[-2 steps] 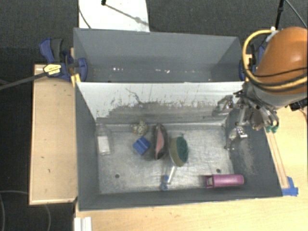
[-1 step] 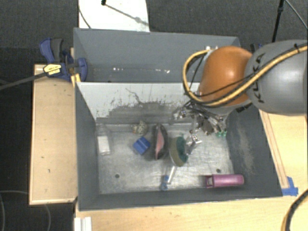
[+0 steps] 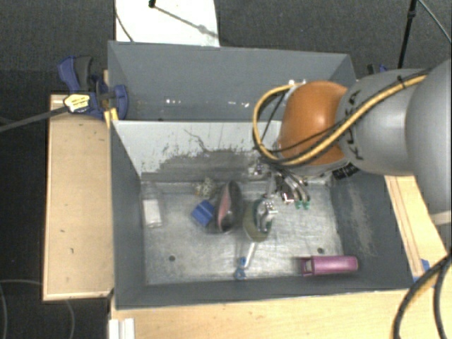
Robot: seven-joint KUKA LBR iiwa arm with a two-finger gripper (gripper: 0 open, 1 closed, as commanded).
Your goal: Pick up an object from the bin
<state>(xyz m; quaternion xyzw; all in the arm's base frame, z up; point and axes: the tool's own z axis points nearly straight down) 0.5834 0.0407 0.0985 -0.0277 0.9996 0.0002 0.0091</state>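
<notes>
Grey bin (image 3: 185, 254): one purple marker (image 3: 329, 264), one blue block (image 3: 203, 214)

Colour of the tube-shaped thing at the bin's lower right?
The tube is purple, in the camera view.

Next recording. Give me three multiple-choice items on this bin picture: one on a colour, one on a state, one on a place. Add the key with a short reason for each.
1. What colour is the small block by the bin's left wall?
A. red
B. white
C. black

2. How is the purple pen placed?
A. lying flat on the bin floor
B. standing upright
C. hanging between the jaws

3. Which thing are the jaws right above?
A. the pen
B. the block
C. the olive-green roundish lump

Key:
1 B: the block shows pale white against the grey floor.
2 A: the pen lies lengthwise along the near wall, apart from the arm.
3 C: the jaws reach down mid-bin onto the lump, with the pen and block well off to either side.
</notes>
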